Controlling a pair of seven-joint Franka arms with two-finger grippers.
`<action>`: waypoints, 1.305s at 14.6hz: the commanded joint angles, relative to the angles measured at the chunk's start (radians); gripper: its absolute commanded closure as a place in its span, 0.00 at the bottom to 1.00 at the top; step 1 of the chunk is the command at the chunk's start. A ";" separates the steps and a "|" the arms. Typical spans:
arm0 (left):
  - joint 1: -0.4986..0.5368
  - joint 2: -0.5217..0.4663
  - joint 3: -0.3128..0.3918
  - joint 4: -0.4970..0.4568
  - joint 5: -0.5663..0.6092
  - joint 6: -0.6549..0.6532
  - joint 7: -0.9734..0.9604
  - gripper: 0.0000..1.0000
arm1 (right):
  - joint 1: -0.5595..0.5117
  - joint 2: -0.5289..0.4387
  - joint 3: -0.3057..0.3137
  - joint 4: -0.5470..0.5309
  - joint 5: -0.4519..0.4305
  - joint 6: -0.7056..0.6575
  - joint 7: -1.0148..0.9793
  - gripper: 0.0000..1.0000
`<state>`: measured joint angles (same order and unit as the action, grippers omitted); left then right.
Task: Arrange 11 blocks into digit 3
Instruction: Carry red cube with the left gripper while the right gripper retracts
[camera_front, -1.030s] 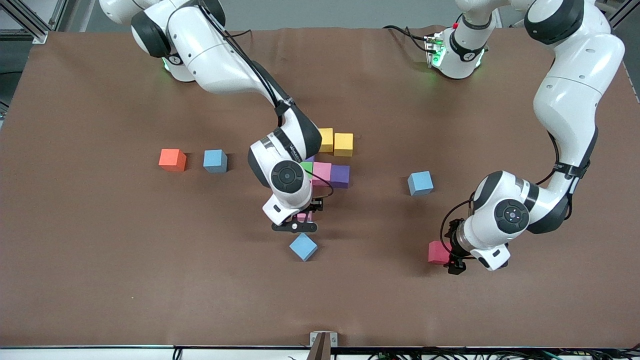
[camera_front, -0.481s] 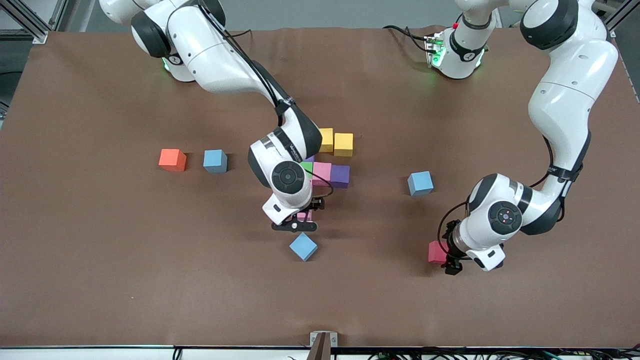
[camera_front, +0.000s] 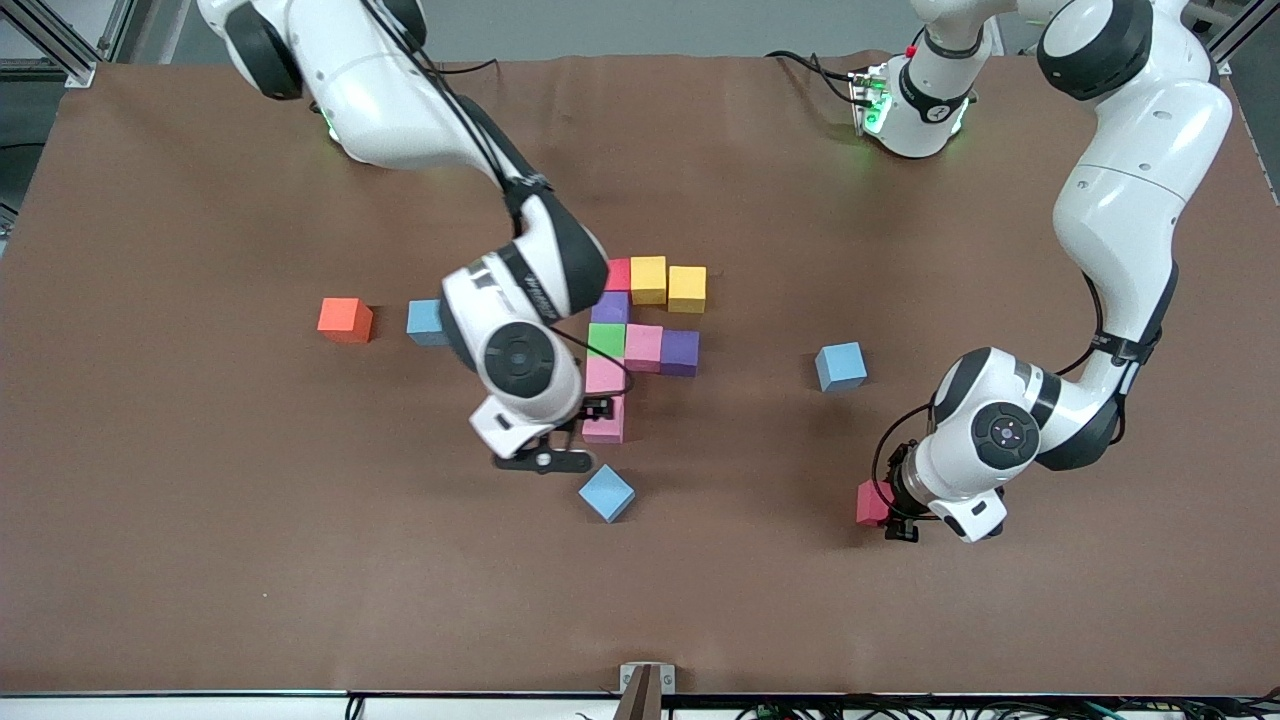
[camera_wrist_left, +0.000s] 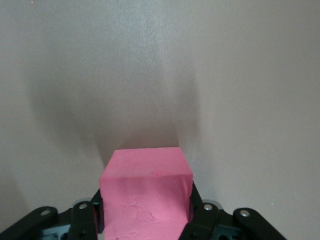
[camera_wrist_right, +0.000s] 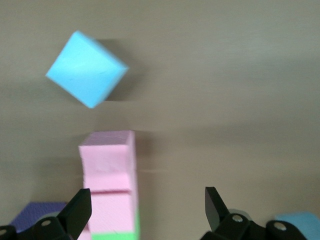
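Nine blocks sit joined in the figure (camera_front: 640, 345) at mid-counter: a top bar, a middle bar and a spine running down to the nearest pink block (camera_front: 605, 420). By my count the bottom bar lacks two cubes, both going beside that pink block toward the left arm's end of the counter (camera_front: 200, 560).

Left claw (camera_front: 893, 518): clamped on the red block (camera_front: 870, 503). In the left wrist view its fingers (camera_wrist_left: 200, 215) press both side faces of the block (camera_wrist_left: 146, 190). The block appears to rest on the counter, not yet lifted.

Right claw (camera_front: 545, 462): fingers apart, holding nothing, high over the counter just beside the nearest pink block. A light blue block (camera_front: 607, 493) lies turned cornerwise just nearer the camera than it.

Key relation: from the red block, the open slot lies toward the right arm's end and farther from the camera, well apart. The left arm already holds the block. A cube has no long axis, so you need only square its faces to the pink block. Watch the right claw, which crowds the slot.
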<state>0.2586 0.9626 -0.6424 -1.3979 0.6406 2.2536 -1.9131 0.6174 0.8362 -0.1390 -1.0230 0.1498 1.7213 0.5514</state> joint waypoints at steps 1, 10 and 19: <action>-0.054 -0.018 0.007 0.014 -0.035 -0.058 -0.050 0.73 | -0.056 -0.066 -0.021 -0.037 0.004 -0.058 -0.024 0.00; -0.321 -0.010 0.010 0.077 -0.036 -0.080 -0.340 0.73 | -0.258 -0.259 -0.028 -0.254 -0.131 -0.080 -0.310 0.00; -0.545 0.015 0.090 0.142 -0.039 -0.057 -0.504 0.73 | -0.462 -0.534 -0.030 -0.511 -0.170 -0.064 -0.574 0.00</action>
<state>-0.2589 0.9618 -0.5664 -1.2944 0.6212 2.1959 -2.4070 0.1806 0.3981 -0.1882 -1.4596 0.0131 1.6693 -0.0011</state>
